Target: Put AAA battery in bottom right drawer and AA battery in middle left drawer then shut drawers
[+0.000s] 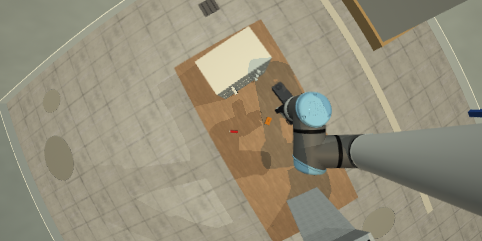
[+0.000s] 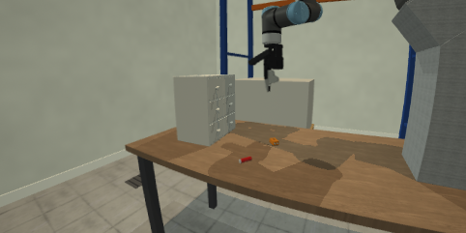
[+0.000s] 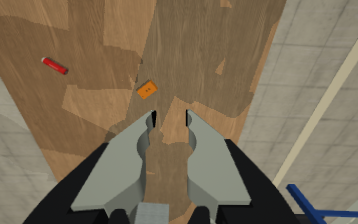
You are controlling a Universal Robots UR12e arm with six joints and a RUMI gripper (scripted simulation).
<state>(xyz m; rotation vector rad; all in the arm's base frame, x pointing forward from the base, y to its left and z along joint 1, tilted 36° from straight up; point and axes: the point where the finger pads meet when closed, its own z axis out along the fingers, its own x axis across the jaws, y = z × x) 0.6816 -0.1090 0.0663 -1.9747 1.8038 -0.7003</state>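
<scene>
The white chest (image 1: 232,59) (image 2: 189,110) stands upright at the table's far end, with two columns and three rows of drawers. Its drawers look shut, and their insides are hidden. A red cylindrical battery with a pale end (image 1: 233,131) (image 2: 246,160) (image 3: 55,65) lies on its side on the table; its size class cannot be told. No second cylindrical battery is visible. My gripper (image 2: 269,86) (image 3: 171,111) points down high above the table, its jaws apart with a modest gap and nothing between them. In the wrist view the red battery is up and left of the fingertips.
A small orange block with two dots (image 1: 268,120) (image 2: 274,141) (image 3: 147,89) lies on the table (image 1: 250,169) (image 2: 300,197), between the red battery and the area below my gripper. A grey pedestal (image 1: 317,211) (image 2: 440,115) stands at the end opposite the chest.
</scene>
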